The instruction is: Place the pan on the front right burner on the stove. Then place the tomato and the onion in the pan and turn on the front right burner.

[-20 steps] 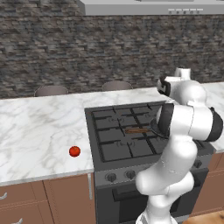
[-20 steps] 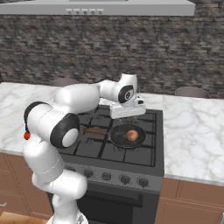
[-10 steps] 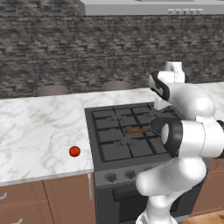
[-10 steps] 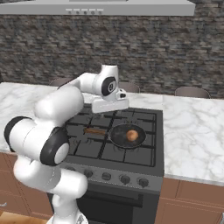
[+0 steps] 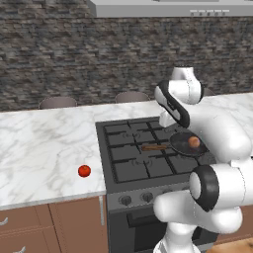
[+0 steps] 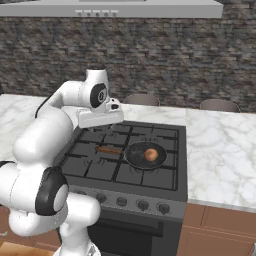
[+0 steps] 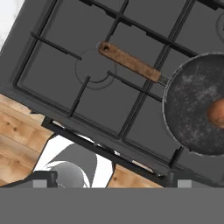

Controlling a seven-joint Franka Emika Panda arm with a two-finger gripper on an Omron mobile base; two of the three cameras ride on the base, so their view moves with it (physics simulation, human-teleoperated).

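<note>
The black pan (image 6: 141, 159) (image 5: 182, 146) (image 7: 192, 103) sits on the stove (image 6: 100, 170) (image 5: 128, 170), on its front right grates. Its wooden handle (image 7: 129, 61) points left. The pan hides the front right burner's cap; that burner's grate (image 6: 172, 172) shows beside it. The brownish onion (image 6: 151, 154) (image 5: 193, 142) (image 7: 217, 113) lies in the pan. The red tomato (image 5: 84, 171) rests on the marble counter left of the stove. My gripper (image 6: 100, 119) (image 7: 110, 178) hovers over the stove's left half, left of the pan, open and holding nothing.
Round knobs (image 6: 121, 201) line the stove's grey front panel. Marble counter (image 5: 44, 148) (image 6: 220, 150) runs on both sides. Three chair backs (image 6: 142, 99) stand behind the counter and a range hood (image 6: 150, 7) hangs overhead. My own arm (image 5: 217, 133) covers the stove's right edge.
The arm swung the hand from above the pan leftward across the stove. The onion stays in the pan, the tomato has not moved, and the jaws stayed open.
</note>
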